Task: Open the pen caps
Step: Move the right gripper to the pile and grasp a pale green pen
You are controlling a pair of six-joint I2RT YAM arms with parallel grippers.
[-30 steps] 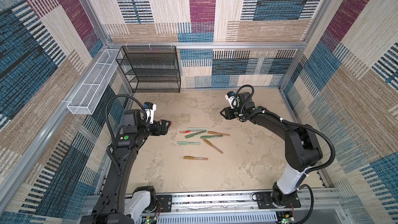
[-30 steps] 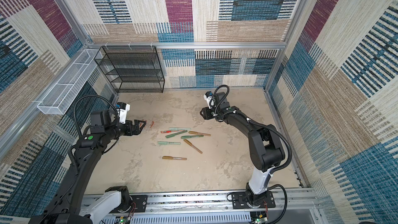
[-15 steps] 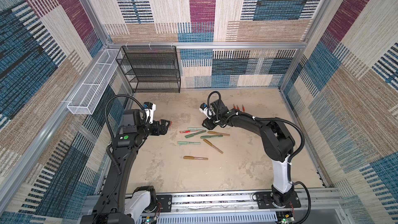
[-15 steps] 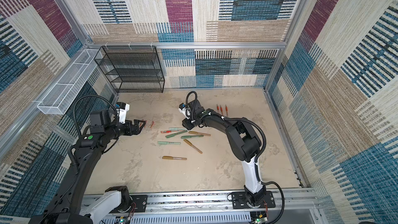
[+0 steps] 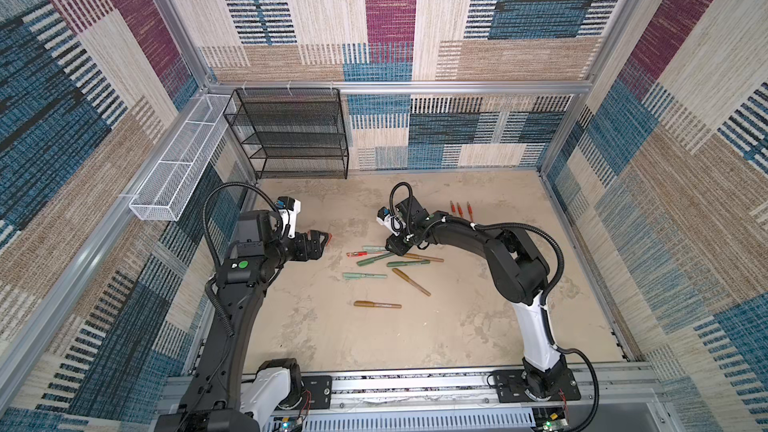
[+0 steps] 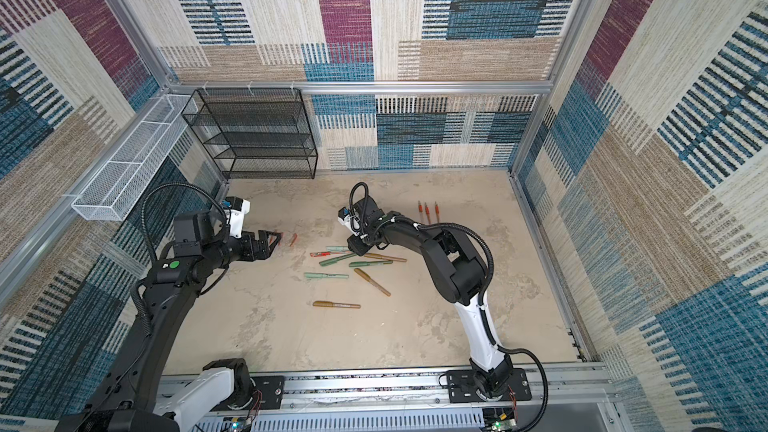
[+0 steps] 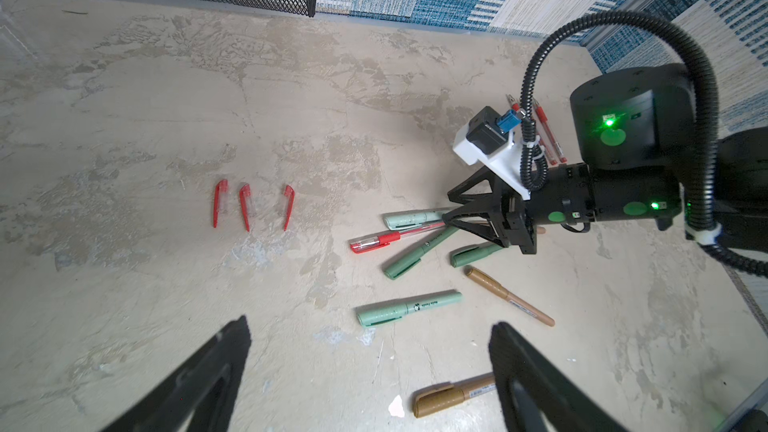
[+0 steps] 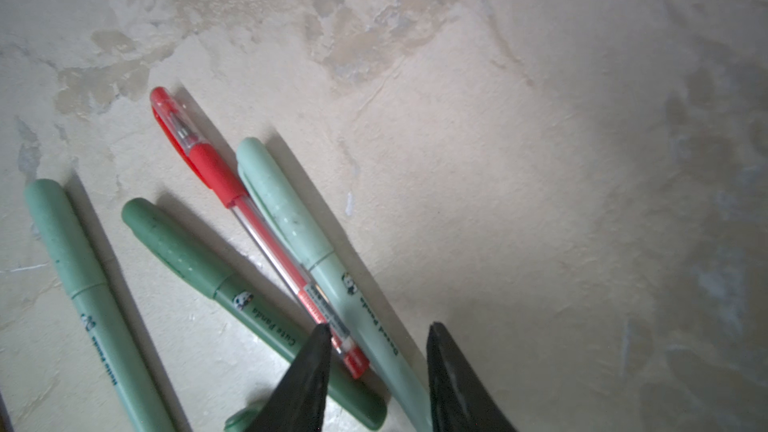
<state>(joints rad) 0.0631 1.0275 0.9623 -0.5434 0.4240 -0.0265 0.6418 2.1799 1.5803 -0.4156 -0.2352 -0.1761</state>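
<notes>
Sitting on pens [image 5: 376, 275] clustered at the centre of the table [image 7: 124, 118], the pen caps [image 7: 405, 220] lie beside the right claw [image 8: 378, 326], its jaws narrowly apart astride a mint pen [image 8: 332, 280] and a red pen [image 8: 253, 222], while the left claw [image 7: 370, 321] hangs wide open near three loose red caps [image 7: 245, 205].

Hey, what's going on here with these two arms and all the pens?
The right gripper is down in the pile of capped pens, jaws apart around a pale mint pen, with a red pen right beside it. The left gripper hangs open off to the side, holding nothing. Three loose red caps lie near it; three red pens lie apart at the back.
</notes>
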